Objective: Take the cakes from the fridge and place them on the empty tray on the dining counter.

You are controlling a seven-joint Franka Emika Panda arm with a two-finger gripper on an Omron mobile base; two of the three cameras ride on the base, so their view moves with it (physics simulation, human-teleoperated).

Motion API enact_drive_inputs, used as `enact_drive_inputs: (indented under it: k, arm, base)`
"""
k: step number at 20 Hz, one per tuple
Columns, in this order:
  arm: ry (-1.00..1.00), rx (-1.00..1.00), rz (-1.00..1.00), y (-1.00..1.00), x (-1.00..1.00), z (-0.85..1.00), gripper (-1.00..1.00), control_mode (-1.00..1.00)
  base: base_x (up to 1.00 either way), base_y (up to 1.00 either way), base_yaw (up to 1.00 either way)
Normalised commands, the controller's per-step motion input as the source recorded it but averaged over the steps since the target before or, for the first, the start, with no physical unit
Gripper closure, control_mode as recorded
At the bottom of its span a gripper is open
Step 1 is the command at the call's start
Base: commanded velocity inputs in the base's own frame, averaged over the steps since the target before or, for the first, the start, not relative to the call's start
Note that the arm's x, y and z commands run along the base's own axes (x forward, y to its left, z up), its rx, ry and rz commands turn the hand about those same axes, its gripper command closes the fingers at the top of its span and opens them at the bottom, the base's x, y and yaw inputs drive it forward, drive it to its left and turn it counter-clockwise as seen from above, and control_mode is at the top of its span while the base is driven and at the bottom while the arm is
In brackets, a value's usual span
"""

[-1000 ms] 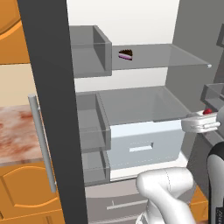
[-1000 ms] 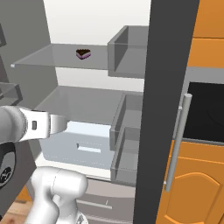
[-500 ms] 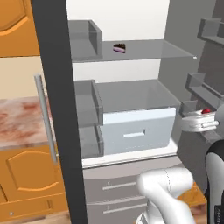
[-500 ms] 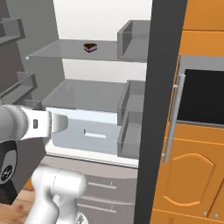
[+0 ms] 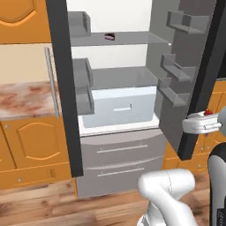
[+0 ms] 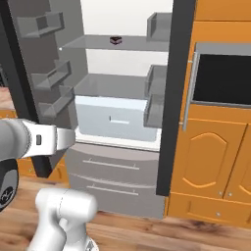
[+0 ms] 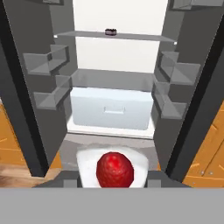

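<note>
The fridge point(image 5: 119, 150) point(image 6: 112, 171) point(image 7: 113, 109) stands with both doors swung wide and its white inside showing. One of the cakes, the dark chocolate slice point(image 5: 109, 37) point(image 6: 115, 39) point(image 7: 110, 31), sits on the upper glass shelf. My gripper point(image 5: 204, 123) point(image 7: 113, 180) hangs in front of the fridge, outside it, shut on the white cake with the red cherry top point(image 5: 206, 114) point(image 7: 113, 168). In the right base view my forearm point(image 6: 44, 139) reaches in from the left. The empty tray and the dining counter are out of view.
The open doors point(image 5: 185, 66) point(image 6: 39, 73) carry grey bins and jut out on both sides. Orange cabinets point(image 5: 31, 145) under a mottled wall counter point(image 5: 22, 99) flank the left, a dark oven front point(image 6: 220, 73) the right. Wood floor point(image 6: 147, 230) lies below.
The whole picture has shifted: the base has backed away, so the fridge looks farther off and its bottom drawers and the floor show. The gripper keeps hold of the white cake.
</note>
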Motion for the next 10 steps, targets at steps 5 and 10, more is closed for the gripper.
enact_drive_inputs:
  k: [5,10]
  arm:
    - [0.00,0.00,0.00,0.00,0.00,0.00,1.00,1.00]
    - [0.00,0.00,0.00,0.00,0.00,0.00,1.00,1.00]
  base:
    - [-0.79,-0.16,0.00]
    - [-0.54,-0.15,0.00]
